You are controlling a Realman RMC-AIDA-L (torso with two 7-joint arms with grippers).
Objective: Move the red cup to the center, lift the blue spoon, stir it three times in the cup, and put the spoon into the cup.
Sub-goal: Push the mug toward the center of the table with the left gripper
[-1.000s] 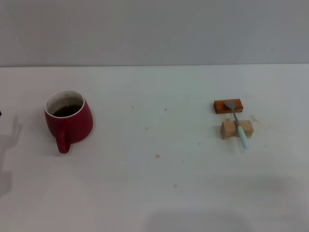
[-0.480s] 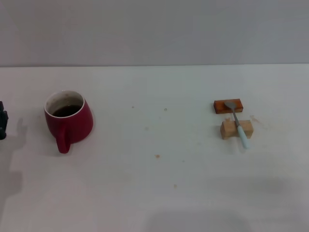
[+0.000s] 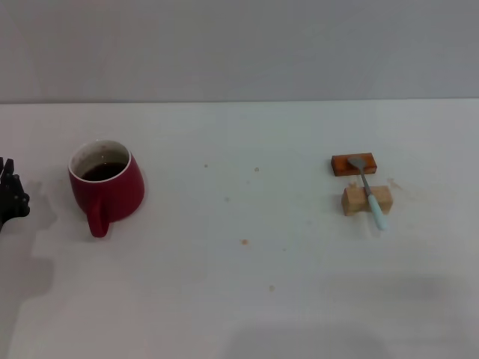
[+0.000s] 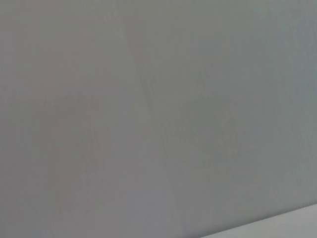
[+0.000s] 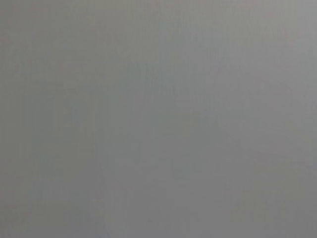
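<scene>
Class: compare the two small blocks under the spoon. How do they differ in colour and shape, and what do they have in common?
The far block is orange-brown and flat; the near block is pale tan and thicker. The spoon's bowl rests on the far block, its handle crosses the near block. Both lie on the table, supporting the spoon.

Red cup (image 3: 107,188): dark-red outside, white rim and inner wall, dark contents; blue spoon (image 3: 367,190): grey metal bowl and neck, pale light-blue handle. The 2 blocks: 1 orange-brown block (image 3: 353,164) and 1 tan wooden block (image 3: 367,200), both on a white tabletop (image 3: 239,284) flecked with small brownish specks. Left pincer (image 3: 10,196): black; wall (image 3: 239,45) behind: plain grey.
</scene>
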